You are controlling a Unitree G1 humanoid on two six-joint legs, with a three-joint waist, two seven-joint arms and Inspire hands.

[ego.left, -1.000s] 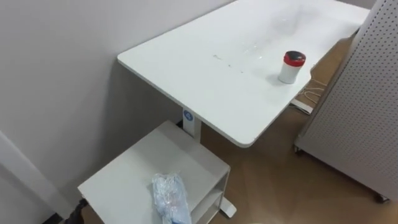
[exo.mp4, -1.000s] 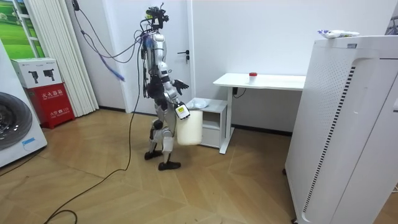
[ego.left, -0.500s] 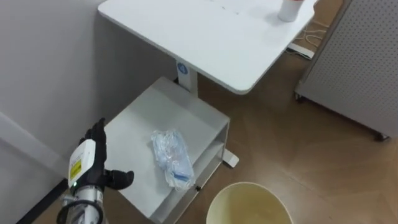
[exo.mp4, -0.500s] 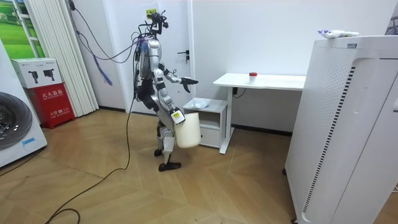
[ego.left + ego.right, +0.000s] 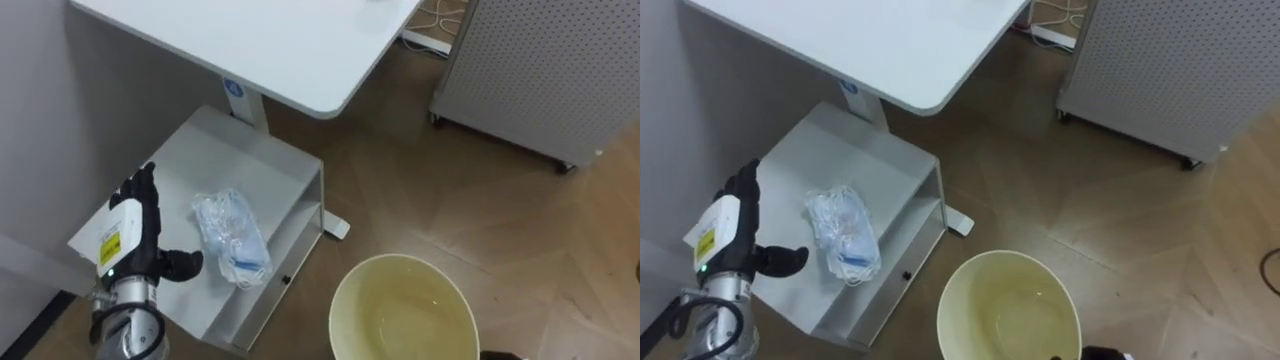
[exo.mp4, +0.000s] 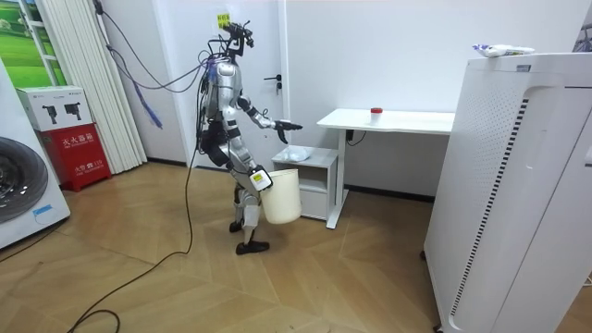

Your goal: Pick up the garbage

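Plainly the left hand (image 5: 130, 245) is nearer: its fingers (image 5: 141, 192) are spread wide and empty, and the crumpled plastic bag (image 5: 232, 240) lies just to their right on the low cabinet (image 5: 250, 160), its long axis roughly alongside the hand

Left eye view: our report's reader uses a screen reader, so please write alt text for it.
The robot's left hand, open, hovers over a low white cabinet, beside a crumpled clear plastic bag lying on its top. A pale yellow bin opens at the bottom edge, and a white desk is at the top.
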